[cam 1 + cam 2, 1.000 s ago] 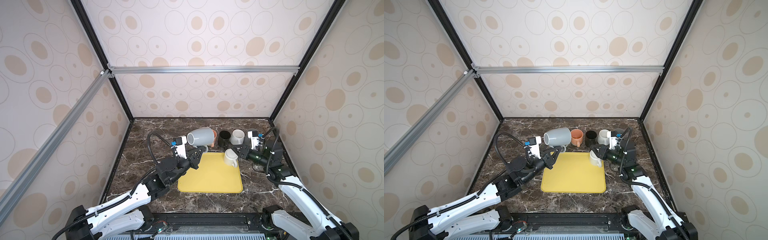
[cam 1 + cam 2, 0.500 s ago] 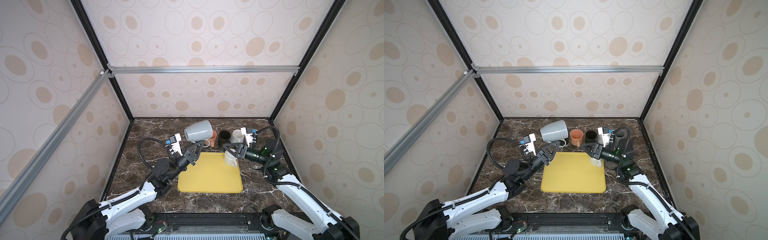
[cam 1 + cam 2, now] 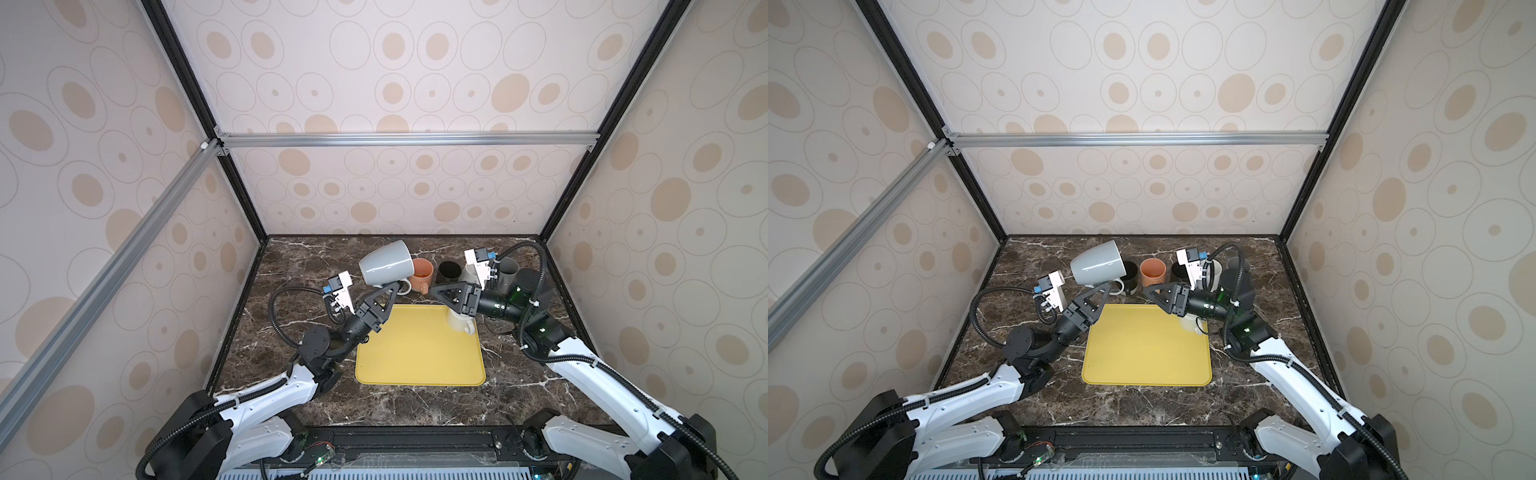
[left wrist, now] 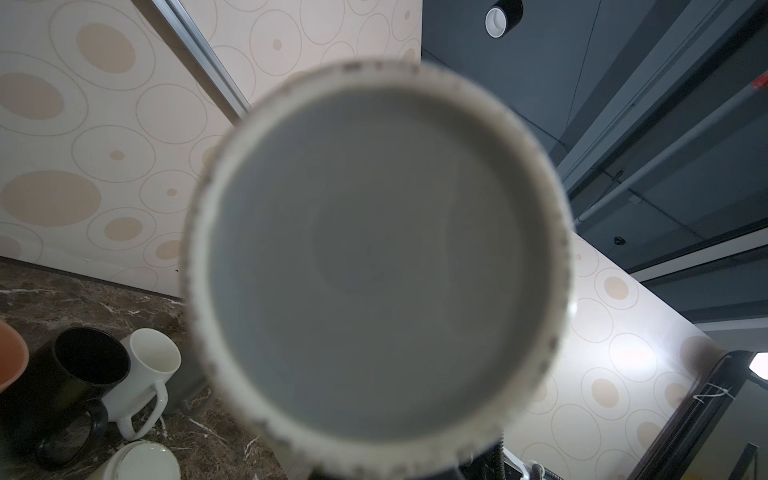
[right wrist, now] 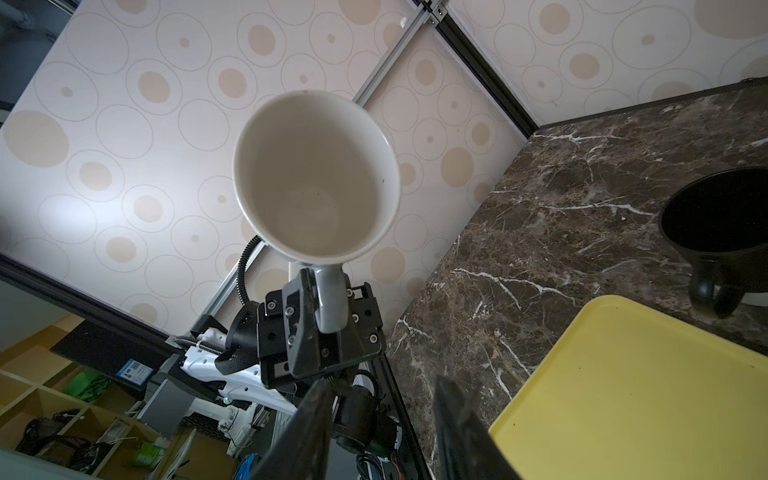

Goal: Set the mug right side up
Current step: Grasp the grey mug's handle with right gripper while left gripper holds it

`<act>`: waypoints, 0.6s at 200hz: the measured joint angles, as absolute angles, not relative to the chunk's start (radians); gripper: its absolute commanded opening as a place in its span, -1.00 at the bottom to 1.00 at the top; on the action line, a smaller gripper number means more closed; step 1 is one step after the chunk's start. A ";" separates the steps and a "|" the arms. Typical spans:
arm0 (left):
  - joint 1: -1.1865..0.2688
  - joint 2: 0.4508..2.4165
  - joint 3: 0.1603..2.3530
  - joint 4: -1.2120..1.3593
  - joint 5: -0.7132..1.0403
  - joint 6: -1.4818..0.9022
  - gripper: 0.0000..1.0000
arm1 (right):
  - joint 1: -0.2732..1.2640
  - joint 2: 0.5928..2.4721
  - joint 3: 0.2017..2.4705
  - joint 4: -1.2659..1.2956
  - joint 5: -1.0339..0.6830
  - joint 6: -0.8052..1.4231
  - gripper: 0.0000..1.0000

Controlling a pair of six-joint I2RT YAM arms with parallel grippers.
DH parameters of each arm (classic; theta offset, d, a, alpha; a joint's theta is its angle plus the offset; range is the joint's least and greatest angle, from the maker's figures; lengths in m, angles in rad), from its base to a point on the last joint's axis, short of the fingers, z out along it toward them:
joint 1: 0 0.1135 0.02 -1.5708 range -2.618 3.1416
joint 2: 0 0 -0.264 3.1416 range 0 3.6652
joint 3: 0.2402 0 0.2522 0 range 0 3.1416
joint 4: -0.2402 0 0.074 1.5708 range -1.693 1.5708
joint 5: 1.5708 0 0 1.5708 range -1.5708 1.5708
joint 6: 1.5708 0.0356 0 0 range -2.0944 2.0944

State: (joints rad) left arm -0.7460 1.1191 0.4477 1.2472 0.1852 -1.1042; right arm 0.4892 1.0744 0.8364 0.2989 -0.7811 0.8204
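Left tool (image 5: pixel 328 318) tight around grey mug (image 3: pixel 384 264) handle; right tool (image 5: pixel 382 384) partly open.

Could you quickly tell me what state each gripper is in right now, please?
Left gripper: closed on the handle of the grey ceramic mug.
Right gripper: open, holding nothing.

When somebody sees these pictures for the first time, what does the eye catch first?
First the grey mug, lifted in the air and tilted sideways near the far left corner of the yellow tray, with the left gripper shut on its handle. Next the right gripper, open and empty, pointing toward the mug's mouth. Behind them an orange mug and a black mug stand in a row at the back.
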 measured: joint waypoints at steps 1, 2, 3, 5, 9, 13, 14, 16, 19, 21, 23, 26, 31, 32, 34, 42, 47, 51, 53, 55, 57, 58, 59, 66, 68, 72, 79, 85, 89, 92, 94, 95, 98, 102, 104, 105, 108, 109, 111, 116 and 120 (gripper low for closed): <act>-0.746 1.119 0.448 1.248 0.186 -1.105 -1.00 | 0.490 1.075 0.837 0.299 -0.781 0.821 -0.12; -0.746 1.121 0.447 1.250 0.186 -1.105 -1.00 | 0.491 1.076 0.838 0.299 -0.781 0.820 -0.12; -0.746 1.121 0.447 1.251 0.187 -1.106 -1.00 | 0.492 1.077 0.838 0.299 -0.781 0.820 -0.12; -0.746 1.123 0.447 1.256 0.189 -1.108 -1.00 | 0.495 1.079 0.838 0.299 -0.781 0.820 -0.12; -0.746 1.127 0.447 1.263 0.191 -1.111 -1.00 | 0.499 1.082 0.840 0.299 -0.780 0.818 -0.12; -0.746 1.131 0.447 1.271 0.194 -1.114 -1.00 | 0.503 1.085 0.841 0.299 -0.780 0.818 -0.12; -0.746 1.132 0.447 1.272 0.194 -1.114 -1.00 | 0.505 1.087 0.841 0.299 -0.780 0.818 -0.12; -0.746 1.134 0.447 1.275 0.195 -1.116 -1.00 | 0.506 1.089 0.842 0.299 -0.779 0.818 -0.13; -0.746 1.136 0.447 1.280 0.197 -1.119 -1.00 | 0.509 1.091 0.842 0.300 -0.778 0.817 -0.13; -0.746 1.138 0.447 1.284 0.198 -1.119 -1.00 | 0.512 1.093 0.843 0.300 -0.777 0.818 -0.13; -0.746 1.140 0.447 1.287 0.199 -1.122 -1.00 | 0.513 1.093 0.844 0.300 -0.777 0.817 -0.13; -0.746 1.143 0.447 1.291 0.200 -1.123 -1.00 | 0.518 1.097 0.846 0.301 -0.777 0.817 -0.13; -0.746 1.148 0.447 1.300 0.202 -1.128 -1.00 | 0.524 1.101 0.848 0.301 -0.775 0.817 -0.13; -0.746 1.149 0.447 1.301 0.202 -1.129 -1.00 | 0.525 1.102 0.849 0.300 -0.775 0.817 -0.13; -0.746 1.151 0.447 1.305 0.204 -1.130 -1.00 | 0.528 1.104 0.850 0.301 -0.774 0.817 -0.13; -0.746 1.160 0.447 1.320 0.205 -1.137 -1.00 | 0.539 1.111 0.856 0.302 -0.773 0.817 -0.14; -0.746 1.168 0.447 1.331 0.207 -1.140 -1.00 | 0.546 1.115 0.860 0.303 -0.773 0.817 -0.14; -0.746 1.173 0.447 1.338 0.208 -1.143 -1.00 | 0.551 1.118 0.863 0.303 -0.773 0.817 -0.14; -0.746 1.177 0.446 1.342 0.210 -1.147 -1.00 | 0.554 1.119 0.865 0.303 -0.773 0.817 -0.14; -0.746 1.180 0.446 1.347 0.212 -1.147 -1.00 | 0.557 1.120 0.867 0.304 -0.772 0.816 -0.14; -0.746 1.183 0.446 1.352 0.212 -1.151 -1.00 | 0.559 1.121 0.869 0.305 -0.772 0.816 -0.14; -0.746 1.184 0.445 1.353 0.212 -1.152 -1.00 | 0.559 1.122 0.870 0.305 -0.772 0.815 -0.14; -0.746 1.186 0.445 1.356 0.212 -1.153 -1.00 | 0.561 1.122 0.871 0.305 -0.771 0.815 -0.14; -0.746 1.197 0.445 1.370 0.216 -1.160 -1.00 | 0.567 1.124 0.876 0.307 -0.769 0.813 -0.14; -0.746 1.201 0.444 1.375 0.215 -1.163 -1.00 | 0.570 1.126 0.878 0.307 -0.769 0.813 -0.15; -0.746 1.208 0.443 1.384 0.218 -1.168 -1.00 | 0.573 1.126 0.882 0.307 -0.767 0.810 -0.15; -0.746 1.220 0.442 1.399 0.220 -1.176 -1.00 | 0.577 1.127 0.888 0.307 -0.765 0.808 -0.15; -0.746 1.231 0.441 1.412 0.222 -1.184 -1.00 | 0.580 1.127 0.892 0.309 -0.762 0.806 -0.15; -0.746 1.237 0.440 1.420 0.223 -1.188 -1.00 | 0.581 1.127 0.894 0.309 -0.760 0.804 -0.16; -0.746 1.243 0.440 1.428 0.224 -1.193 -1.00 | 0.582 1.127 0.896 0.310 -0.759 0.803 -0.16; -0.746 1.246 0.440 1.433 0.225 -1.195 -1.00 | 0.583 1.127 0.897 0.310 -0.758 0.802 -0.16; -0.746 1.248 0.440 1.434 0.225 -1.196 -1.00 | 0.583 1.127 0.898 0.311 -0.758 0.802 -0.17; -0.746 1.253 0.439 1.441 0.226 -1.200 -1.00 | 0.583 1.128 0.899 0.312 -0.757 0.802 -0.17; -0.746 1.258 0.438 1.450 0.227 -1.205 -1.00 | 0.584 1.129 0.902 0.313 -0.756 0.801 -0.18; -0.746 1.261 0.438 1.455 0.227 -1.208 -1.00 | 0.584 1.129 0.903 0.314 -0.755 0.801 -0.19; -0.746 1.262 0.437 1.456 0.227 -1.209 -1.00 | 0.584 1.130 0.903 0.315 -0.755 0.800 -0.19; -0.746 1.268 0.437 1.464 0.228 -1.213 -1.00 | 0.585 1.131 0.905 0.315 -0.755 0.799 -0.20; -0.746 1.269 0.436 1.465 0.228 -1.213 -1.00 | 0.585 1.131 0.905 0.315 -0.755 0.799 -0.20; -0.746 1.271 0.436 1.469 0.228 -1.216 -1.00 | 0.585 1.132 0.907 0.315 -0.754 0.799 -0.20; -0.746 1.276 0.435 1.475 0.230 -1.220 -1.00 | 0.585 1.136 0.912 0.315 -0.754 0.799 -0.22; -0.746 1.280 0.434 1.481 0.231 -1.223 -1.00 | 0.586 1.139 0.915 0.316 -0.752 0.798 -0.23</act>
State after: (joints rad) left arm -0.7460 1.2800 0.4343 1.4815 0.2310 -1.2232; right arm 0.5858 1.1393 0.9150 0.3161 -0.7517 0.7982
